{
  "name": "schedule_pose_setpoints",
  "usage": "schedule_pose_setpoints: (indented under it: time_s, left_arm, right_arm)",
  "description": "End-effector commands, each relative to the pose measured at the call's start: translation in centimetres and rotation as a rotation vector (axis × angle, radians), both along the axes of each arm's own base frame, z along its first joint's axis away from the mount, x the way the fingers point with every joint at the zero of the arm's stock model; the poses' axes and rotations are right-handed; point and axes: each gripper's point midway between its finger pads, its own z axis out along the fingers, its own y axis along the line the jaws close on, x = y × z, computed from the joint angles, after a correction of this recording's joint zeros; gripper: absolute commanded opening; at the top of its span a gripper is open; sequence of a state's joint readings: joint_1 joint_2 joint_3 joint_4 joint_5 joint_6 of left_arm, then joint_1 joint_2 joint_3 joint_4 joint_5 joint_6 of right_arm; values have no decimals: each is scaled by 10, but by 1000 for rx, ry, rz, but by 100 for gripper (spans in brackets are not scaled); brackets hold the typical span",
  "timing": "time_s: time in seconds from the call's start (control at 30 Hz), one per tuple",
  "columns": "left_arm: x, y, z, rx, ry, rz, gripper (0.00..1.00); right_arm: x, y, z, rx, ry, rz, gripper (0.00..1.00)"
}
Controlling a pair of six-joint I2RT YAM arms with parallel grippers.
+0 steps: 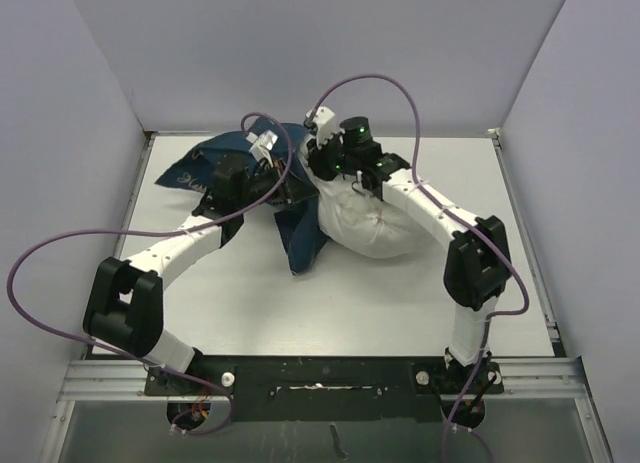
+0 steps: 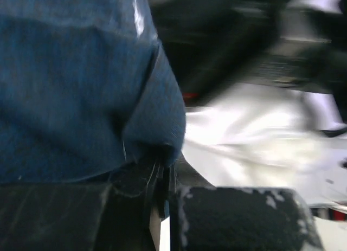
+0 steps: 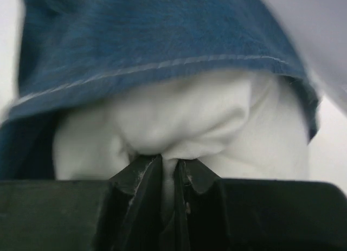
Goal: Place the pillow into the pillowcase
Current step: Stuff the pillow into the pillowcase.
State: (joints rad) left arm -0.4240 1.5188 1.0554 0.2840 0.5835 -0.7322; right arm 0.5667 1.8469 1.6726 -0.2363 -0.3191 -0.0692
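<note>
Tabletop (image 1: 250,313), jaws tight on pillowcase (image 2: 70,99) and pillow (image 3: 179,121)

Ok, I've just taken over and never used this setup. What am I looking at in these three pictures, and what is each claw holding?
Two robot arms are bolted at the near edge of a white table. The wide picture is taken from above and behind them, so the left arm is on the left. The other two pictures come from small cameras on each wrist, looking along the fingers. On the table lie a white pillow and a dark blue pillowcase. The left gripper is shut on a fold of the pillowcase. The right gripper is shut on a pinch of the pillow, with the pillowcase's hem lying over it.
</note>
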Motion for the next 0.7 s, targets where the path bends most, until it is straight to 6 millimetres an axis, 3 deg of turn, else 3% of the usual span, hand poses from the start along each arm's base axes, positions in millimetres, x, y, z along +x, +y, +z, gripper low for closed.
schedule_pose_setpoints:
  time_s: [0.0, 0.1, 0.2, 0.27, 0.37, 0.4, 0.43, 0.5, 0.53, 0.6, 0.67]
  left_arm:
    - [-78, -20, 129, -348, -224, -326, 0]
    - [-78, -1, 146, -385, -219, -333, 0]
    - [-72, 18, 152, -381, -185, -289, 0]
    - [-64, 20, 154, -370, -179, -274, 0]
    - [-47, 12, 168, -403, -182, -318, 0]
    - [-42, 7, 176, -423, -193, -349, 0]
    - [-37, 2, 198, -450, -243, -384, 0]
    - [-25, -12, 228, -475, -305, -443, 0]
    - [-12, -25, 235, -477, -318, -465, 0]
    - [-5, -49, 259, -485, -372, -502, 0]
    - [-5, -70, 278, -527, -404, -541, 0]
  right_arm:
    - [-7, 59, -61, 38, 121, 26, 0]
    - [-23, 64, -88, 44, 209, 68, 0]
    - [-39, 63, -77, 160, 272, 127, 0]
    - [-48, 69, -41, 300, 282, 204, 0]
    - [-39, 72, 52, 531, 239, 302, 0]
    - [-35, 69, 88, 611, 208, 345, 0]
    - [-35, 65, 127, 685, 166, 389, 0]
    - [-40, 54, 187, 779, 87, 458, 0]
    - [-47, 49, 207, 806, 65, 487, 0]
    - [-64, 41, 233, 839, 16, 536, 0]
    - [-71, 27, 236, 846, 3, 538, 0]
